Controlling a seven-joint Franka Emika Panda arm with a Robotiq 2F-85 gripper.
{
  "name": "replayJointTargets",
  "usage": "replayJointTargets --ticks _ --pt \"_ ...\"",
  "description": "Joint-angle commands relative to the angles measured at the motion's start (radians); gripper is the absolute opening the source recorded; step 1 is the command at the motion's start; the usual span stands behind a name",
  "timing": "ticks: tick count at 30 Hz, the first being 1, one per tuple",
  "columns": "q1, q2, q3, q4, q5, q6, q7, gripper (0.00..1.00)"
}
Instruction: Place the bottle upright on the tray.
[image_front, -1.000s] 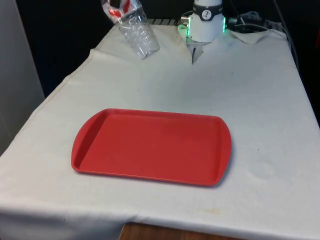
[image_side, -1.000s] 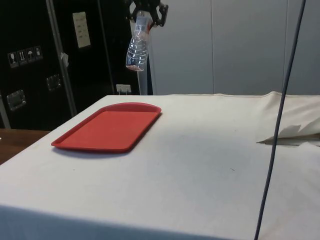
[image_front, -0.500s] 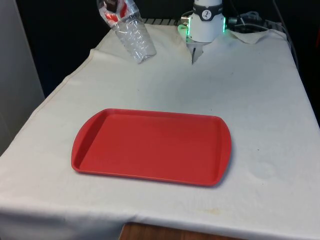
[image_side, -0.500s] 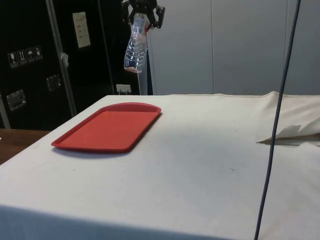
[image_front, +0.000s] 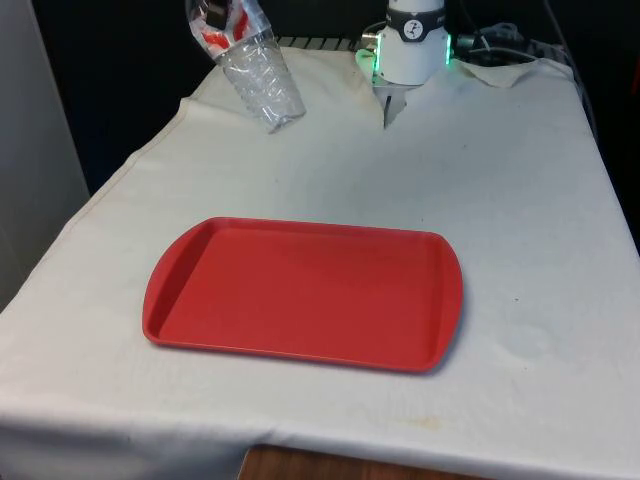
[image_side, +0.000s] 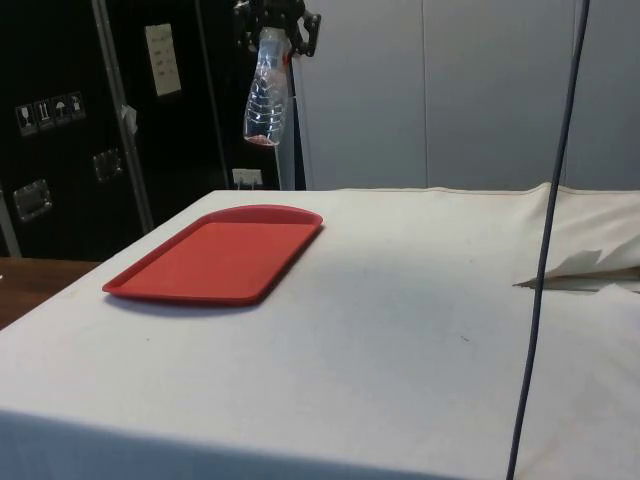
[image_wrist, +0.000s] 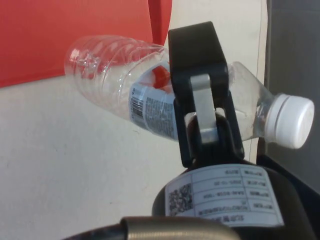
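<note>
You've got the white-clothed table (image_front: 520, 200) with just a red tray (image_front: 300, 295) lying flat on it.

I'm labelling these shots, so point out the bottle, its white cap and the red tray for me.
bottle (image_side: 262, 100): side view, on its clear ribbed body.
white cap (image_wrist: 291, 121): wrist view, on the cap's side wall.
red tray (image_front: 300, 290): front view, on its bare flat floor.

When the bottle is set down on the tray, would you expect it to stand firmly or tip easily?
The bottle looks clear and empty, so it is probably light and easily tipped. Its thin ribbed wall may flex in the gripper, and it hangs slightly tilted. The red tray looks flat and smooth, so it could slide.
</note>
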Motion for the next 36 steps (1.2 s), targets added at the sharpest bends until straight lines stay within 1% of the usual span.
replayJointTargets --ticks 1,3,4,5,13,14,15,16,22,23,24,30,31,32,36 --pt "-0.001 0.002 0.004 -0.002 0.018 0.014 -0.022 0.28" --pt "-0.002 0.005 0.004 -0.001 0.018 0.021 -0.032 0.28" --pt "0.0 0.004 0.0 0.001 0.0 0.008 -0.011 0.28" --pt "-0.002 0.007 0.004 -0.001 0.018 0.028 -0.042 0.28" --pt "-0.003 0.015 0.003 0.0 0.017 0.053 -0.082 0.28" --pt "0.0 0.014 -0.001 0.002 0.0 0.037 -0.062 0.28" --pt "-0.003 0.016 0.003 0.0 0.017 0.056 -0.087 0.28" --pt "-0.003 0.019 0.003 0.0 0.017 0.063 -0.097 0.28" --pt "-0.003 0.026 0.003 0.0 0.018 0.086 -0.13 0.28" --pt "-0.001 0.026 -0.002 0.003 0.0 0.072 -0.113 0.28" --pt "-0.004 0.027 0.003 0.0 0.018 0.089 -0.135 0.28" --pt "-0.005 0.037 0.003 0.002 0.019 0.115 -0.17 0.28" --pt "-0.001 0.038 -0.003 0.004 0.0 0.105 -0.153 0.28" --pt "-0.005 0.039 0.003 0.003 0.019 0.119 -0.175 0.28" --pt "-0.005 0.048 0.004 0.005 0.02 0.136 -0.196 0.28"
